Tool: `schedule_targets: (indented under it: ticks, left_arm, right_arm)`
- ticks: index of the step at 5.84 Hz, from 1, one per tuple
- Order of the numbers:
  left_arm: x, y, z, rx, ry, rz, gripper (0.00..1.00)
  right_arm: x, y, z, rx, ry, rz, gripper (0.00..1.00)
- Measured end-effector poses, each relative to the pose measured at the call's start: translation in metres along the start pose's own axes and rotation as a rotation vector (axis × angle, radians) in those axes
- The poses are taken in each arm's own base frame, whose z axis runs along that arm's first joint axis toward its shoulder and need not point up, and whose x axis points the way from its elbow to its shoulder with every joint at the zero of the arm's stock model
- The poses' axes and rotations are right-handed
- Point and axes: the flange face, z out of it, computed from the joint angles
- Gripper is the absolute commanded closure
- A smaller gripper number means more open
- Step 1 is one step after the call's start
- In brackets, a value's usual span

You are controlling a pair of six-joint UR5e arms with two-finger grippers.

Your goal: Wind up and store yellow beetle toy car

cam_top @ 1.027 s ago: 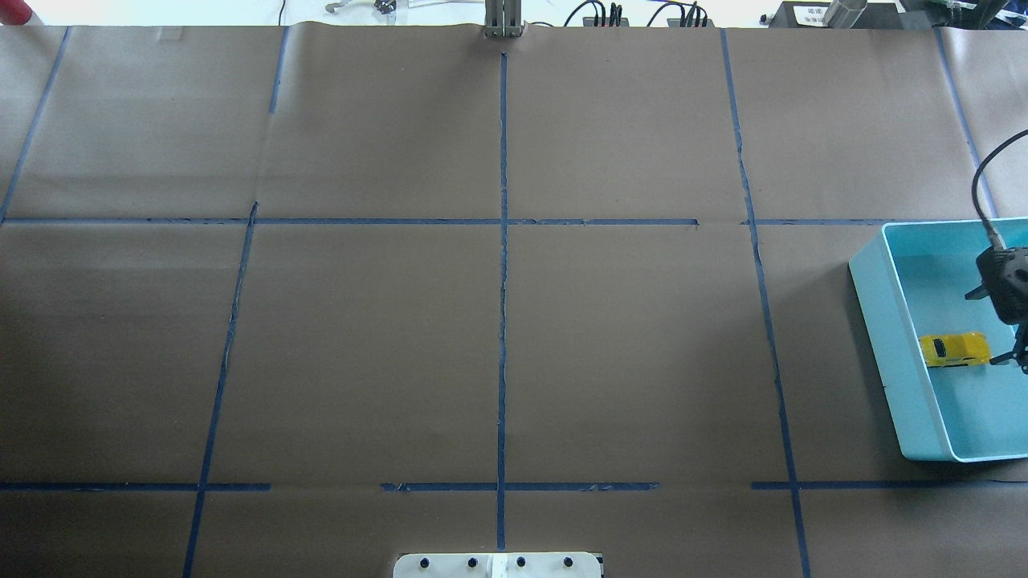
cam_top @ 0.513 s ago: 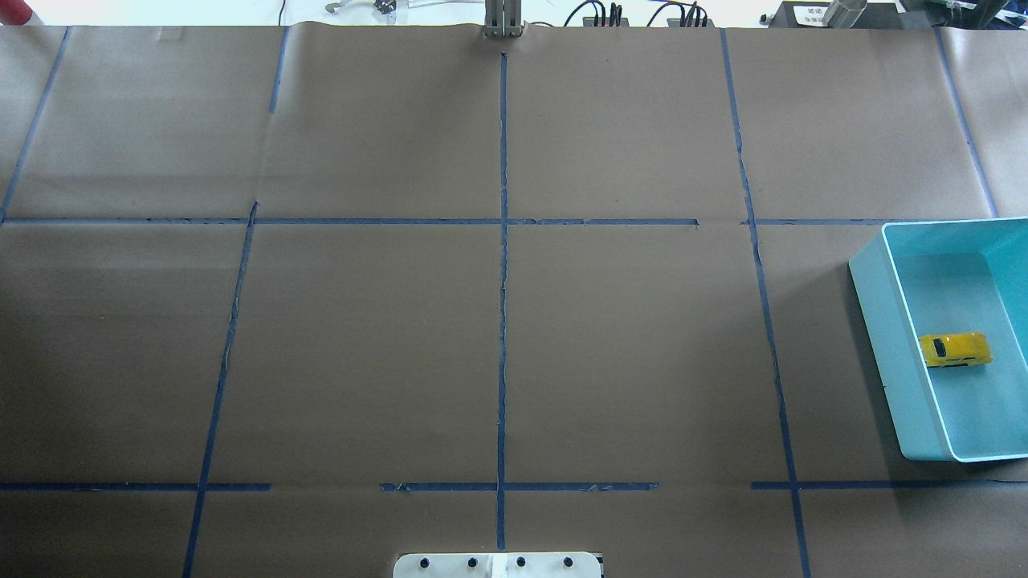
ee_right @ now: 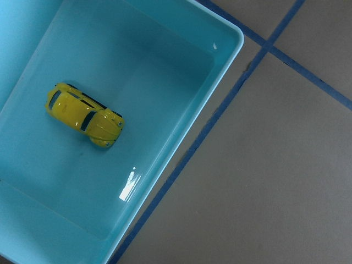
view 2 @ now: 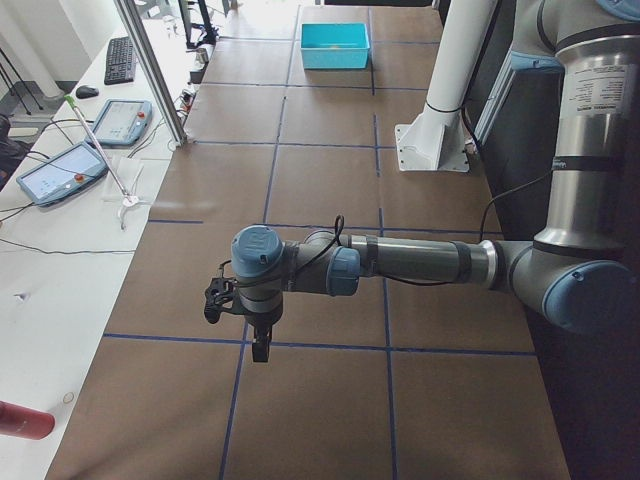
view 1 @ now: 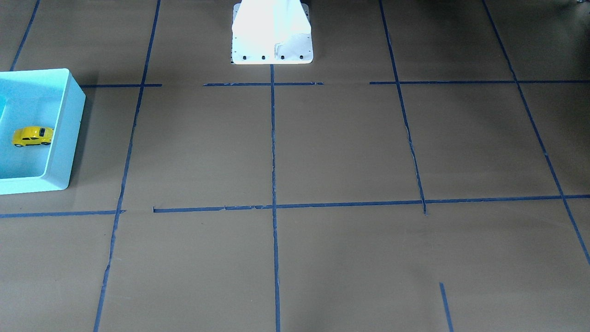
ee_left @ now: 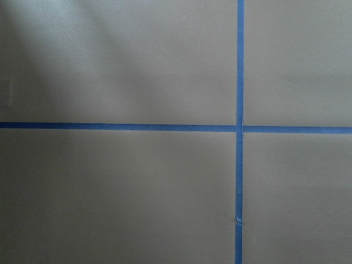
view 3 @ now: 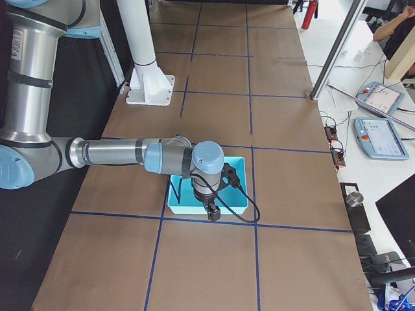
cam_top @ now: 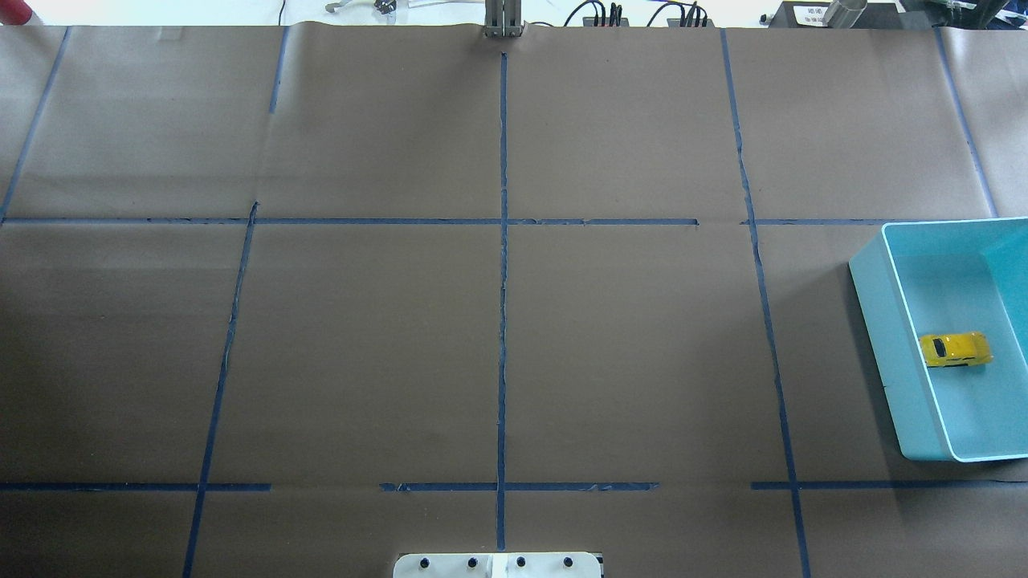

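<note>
Nearest in the right-end view, the right gripper [view 3: 213, 215] hangs above the bin [cam_top: 890, 321], seemingly over the rim at that view's 6 o'clock. Its cable [view 3: 249, 208] loops out toward 3 o'clock. Only this side view catches it, so I cannot tell whether it is released or clenched. In the overhead view the bin stands at 3 o'clock on the desk [cam_top: 626, 337]. The car [cam_top: 954, 350] rests inside it on its wheels, lying along the 9-to-3 line, close to the 9 o'clock wall but apart from it. Storing therefore looks done, and what is left, by my reading, is to take the right arm [view 3: 117, 154] clear. It should rise straight up before swinging inward, so that neither fingers nor cable catch the rim and shove the bin or the car. Whether the spring was wound cannot be read from the look of the car. Far off, at the desk's other end, the left gripper [view 2: 260, 350] points down over bare paper near a tape [ee_left: 240, 82] crossing, well apart from the bin. It too appears only in a side view, so its state cannot be told. The overhead view cuts off the bin's 3 o'clock side and the front view its 9 o'clock side, and neither shows an arm. Both wrist cameras miss their own fingers, and the car's underside is hidden in every view.
</note>
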Motion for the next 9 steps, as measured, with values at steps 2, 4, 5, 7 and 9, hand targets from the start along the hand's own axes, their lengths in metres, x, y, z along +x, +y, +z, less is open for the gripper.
schedule_targets:
  ticks: [2, 4, 5, 7, 9]
  left_arm:
    - [0.0, 0.0, 0.0, 0.0, 0.0, 0.0, 0.0]
    - [0.0, 0.0, 0.0, 0.0, 0.0, 0.0, 0.0]
    - [0.0, 0.0, 0.0, 0.001, 0.0, 0.001, 0.0]
    - [0.0, 0.0, 0.0, 0.0, 0.0, 0.0, 0.0]
    - [0.0, 0.0, 0.0, -0.001, 0.0, 0.0, 0.0]
  right_arm:
    - [0.014, 0.02, -0.015, 0.037, 0.009, 0.46, 0.0]
    - [0.018, 0.02, -0.017, 0.046, 0.013, 0.618, 0.0]
    - [0.023, 0.023, -0.01, 0.033, 0.007, 0.639, 0.0]
    - [0.038, 0.033, 0.012, -0.009, -0.013, 0.686, 0.0]
    - [0.039, 0.025, 0.015, -0.016, -0.011, 0.673, 0.0]
